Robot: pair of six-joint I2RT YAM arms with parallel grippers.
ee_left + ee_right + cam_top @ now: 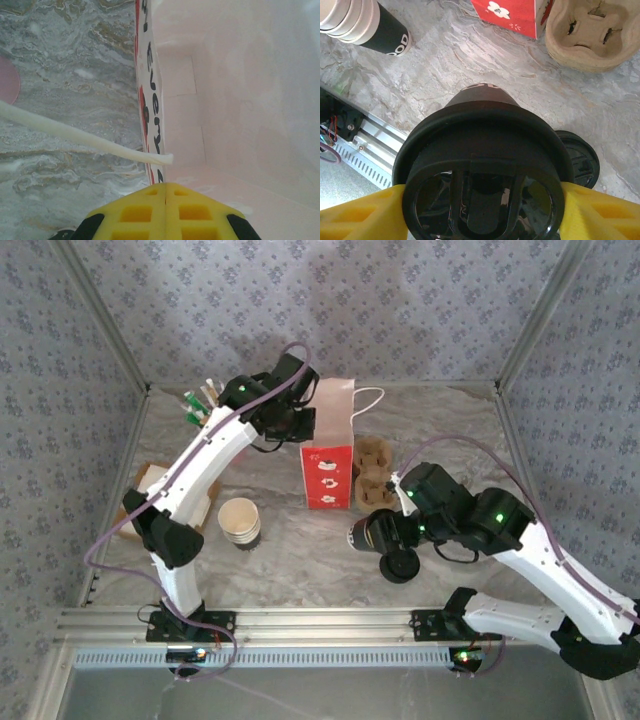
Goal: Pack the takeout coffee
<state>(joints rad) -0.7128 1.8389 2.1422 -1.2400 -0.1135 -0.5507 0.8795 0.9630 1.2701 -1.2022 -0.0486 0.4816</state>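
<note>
Left gripper (166,187) pinches the bag (250,100) rim at its tips; right gripper (480,202) clasps the takeout coffee (480,130) between its fingers. Hold that mouth wide; lower the cup upright.

This looks like a robot test room set up with coffee-shop things. A grey marble-look table top (300,560) sits inside walls of blue-grey flowery paper (400,300) held by silver metal bars (533,325). A white left robot arm (205,465) and a white right robot arm (550,575) are bolted to a silver metal rail (320,625). A red-and-white paper bag (328,475), a stack of cream paper cups (240,520) and a brown cardboard cup tray (372,472) stand on the table.
</note>
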